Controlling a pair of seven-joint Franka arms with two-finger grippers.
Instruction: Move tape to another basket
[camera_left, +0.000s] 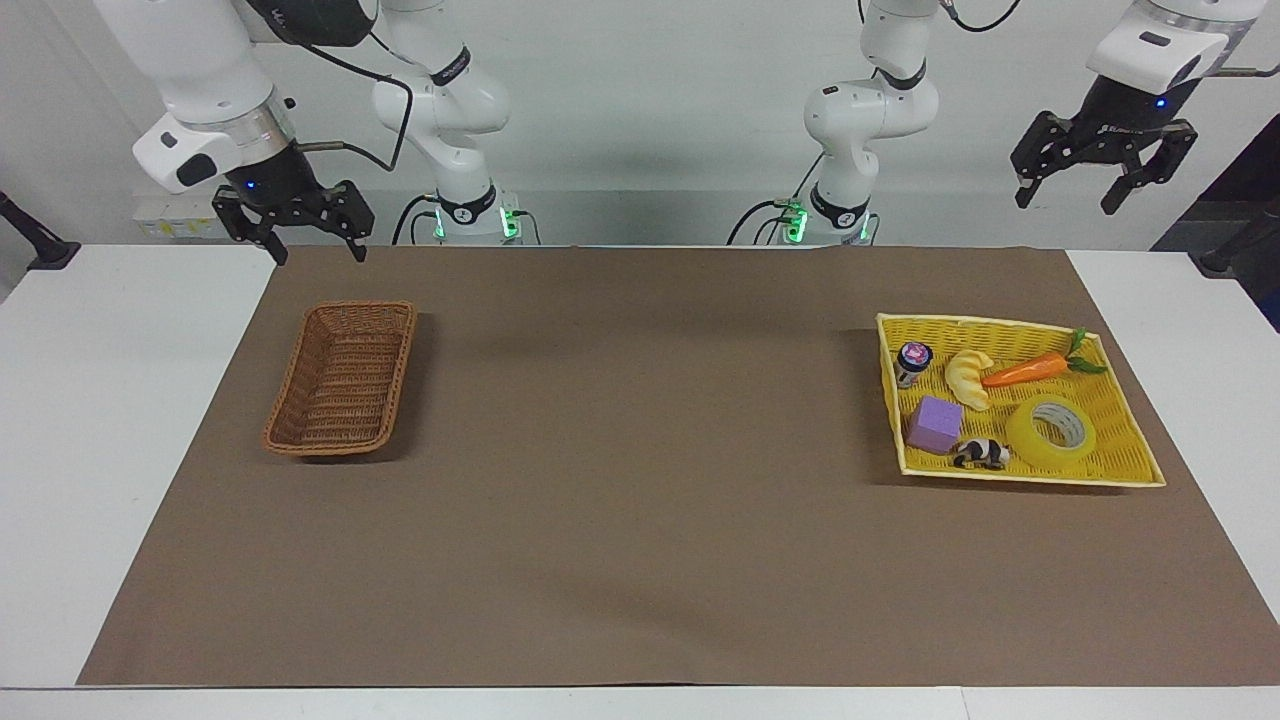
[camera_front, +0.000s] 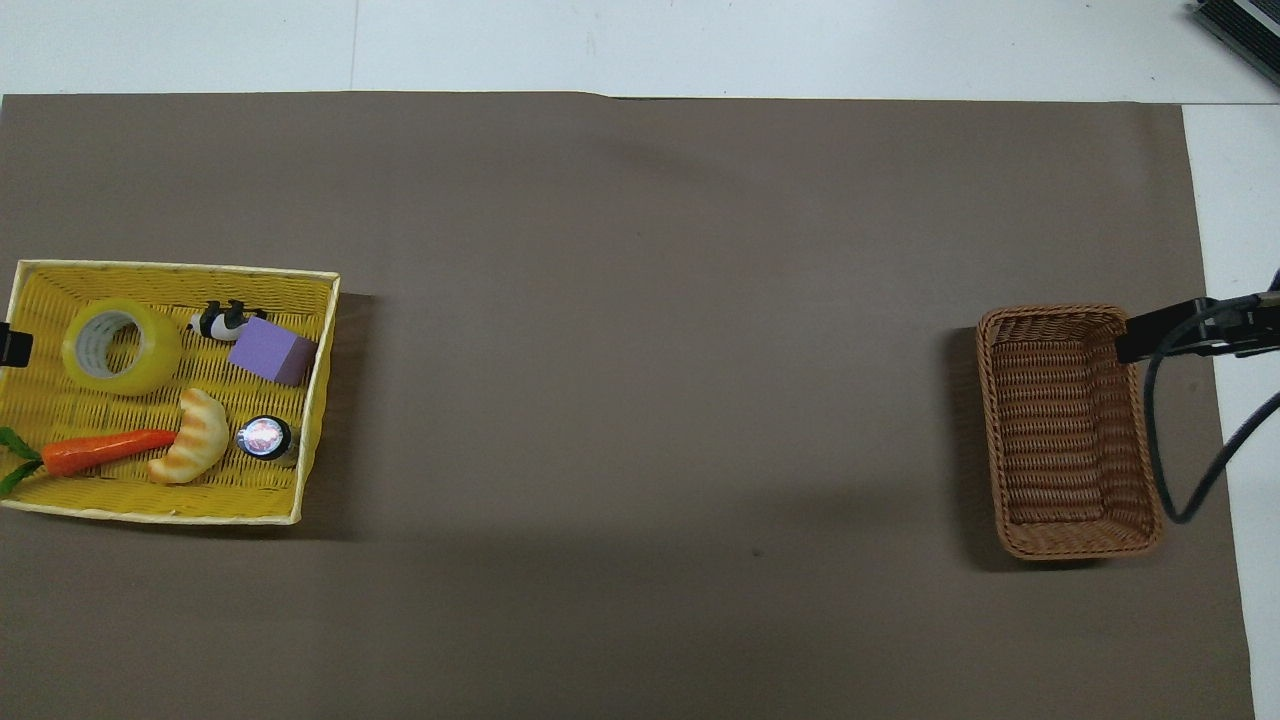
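Toward the left arm's end of the desk (camera_left: 640, 600), the tape (camera_left: 1052, 433) lies in a yellow basket (camera_left: 1000, 326). The brown basket (camera_left: 342, 379) sits well apart. Both the left gripper (camera_left: 1103, 190) and right gripper (camera_left: 318, 250) hang raised, fingers apart.

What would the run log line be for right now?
tape in yellow basket | brown basket empty | left claw open, raised | right claw open, raised

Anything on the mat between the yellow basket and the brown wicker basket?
Nothing: both views show bare brown mat between the yellow basket and the brown wicker basket.
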